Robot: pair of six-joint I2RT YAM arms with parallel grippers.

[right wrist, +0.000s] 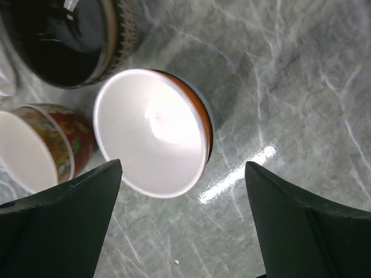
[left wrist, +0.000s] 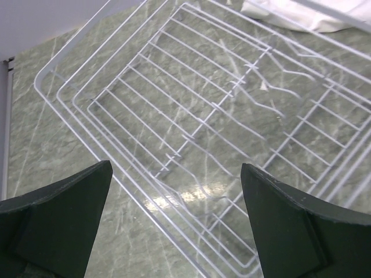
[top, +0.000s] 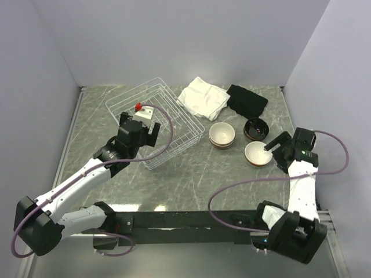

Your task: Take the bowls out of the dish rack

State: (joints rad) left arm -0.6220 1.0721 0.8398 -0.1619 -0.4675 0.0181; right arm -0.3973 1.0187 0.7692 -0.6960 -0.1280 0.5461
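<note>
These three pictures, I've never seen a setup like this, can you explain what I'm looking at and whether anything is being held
Two robot arms sit at a marble-patterned table. The overhead picture shows both arms. The left gripper hangs open over the white wire dish rack, which looks empty in that arm's own wrist camera. The right gripper is open beside an orange bowl standing on the table, seen close up from that wrist. Nearby are stacked bowls, a dark bowl, a white cloth and a black cloth. Nothing is held.
</note>
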